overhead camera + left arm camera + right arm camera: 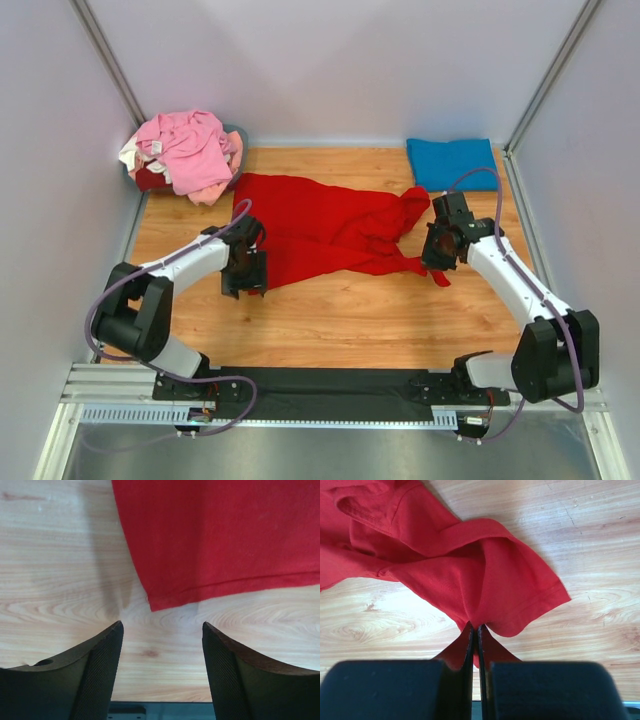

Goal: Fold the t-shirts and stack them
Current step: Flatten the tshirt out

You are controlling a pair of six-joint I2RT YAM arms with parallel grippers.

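The red t-shirt [320, 228] lies spread and rumpled across the middle of the wooden table. My left gripper [245, 281] is open and empty just off the shirt's near left corner [155, 605], its fingers [107, 655] above bare wood. My right gripper [438, 262] is shut on a pinched fold of the red shirt's sleeve [520, 595] at the shirt's right end. A folded blue t-shirt [452, 162] lies flat at the back right. A heap of pink and cream shirts [185, 152] sits at the back left.
White walls with metal corner posts close in the table on three sides. The wooden table [330, 320] shows bare in front of the red shirt. A black strip and a metal rail [320, 395] with the arm bases run along the near edge.
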